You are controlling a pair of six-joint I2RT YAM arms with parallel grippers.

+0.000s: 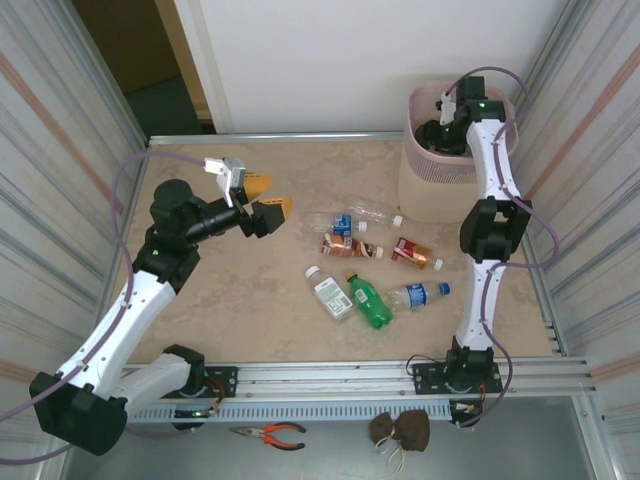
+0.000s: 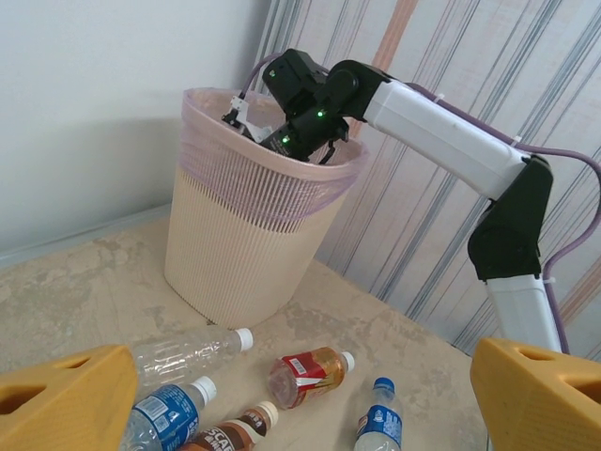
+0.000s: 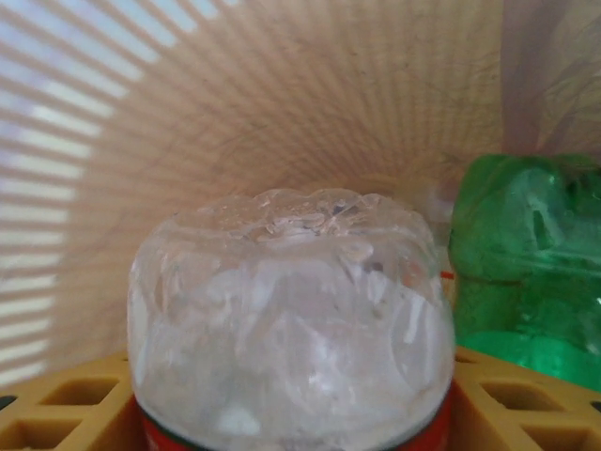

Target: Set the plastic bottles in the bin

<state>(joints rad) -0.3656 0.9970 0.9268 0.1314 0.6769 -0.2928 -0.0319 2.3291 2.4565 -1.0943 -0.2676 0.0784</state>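
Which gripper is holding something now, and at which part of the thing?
The right gripper grips a clear plastic bottle between its fingers, at its red-labelled body; the left gripper holds nothing.

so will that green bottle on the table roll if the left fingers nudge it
Probably: the green bottle lies on its side on the smooth table, so a sideways nudge would likely roll it toward the white-labelled bottle beside it. Thin plastic, so a tight pinch may dent it. How full it is I cannot tell.
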